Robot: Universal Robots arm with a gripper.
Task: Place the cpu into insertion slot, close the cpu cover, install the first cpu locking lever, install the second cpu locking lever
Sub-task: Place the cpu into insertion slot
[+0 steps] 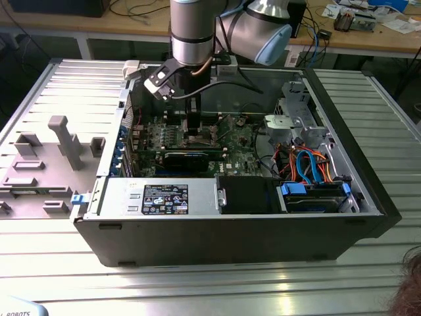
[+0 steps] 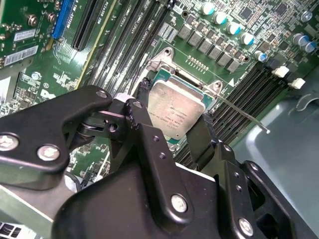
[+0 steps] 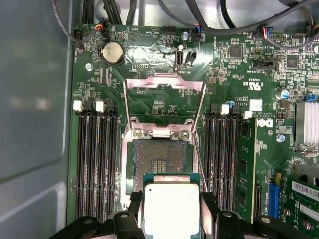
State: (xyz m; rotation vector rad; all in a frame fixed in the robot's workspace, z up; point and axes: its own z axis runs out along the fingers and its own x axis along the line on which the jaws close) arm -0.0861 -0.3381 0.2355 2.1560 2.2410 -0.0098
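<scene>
My gripper (image 3: 171,201) is shut on the cpu (image 3: 171,210), a silver-topped square chip clamped between two black fingers (image 2: 138,119). In the first wrist view the chip overlaps the near edge of the insertion slot (image 3: 162,158), a dark open socket with a metal rim. In the second wrist view the cpu (image 2: 174,112) lies over the socket; I cannot tell whether it touches. The cpu cover (image 3: 164,84) is flipped open and lies back on the green motherboard (image 3: 149,55). A thin locking lever (image 2: 244,115) stands free beside the socket. In the exterior view the gripper (image 1: 195,128) reaches down into the computer case.
Black memory slots (image 3: 97,159) run along both sides of the socket. The case's grey wall (image 3: 30,124) stands close by. A drive cage with orange and blue cables (image 1: 309,164) and a power supply (image 1: 164,197) fill the case. A grey fixture tray (image 1: 46,164) lies at the exterior view's left.
</scene>
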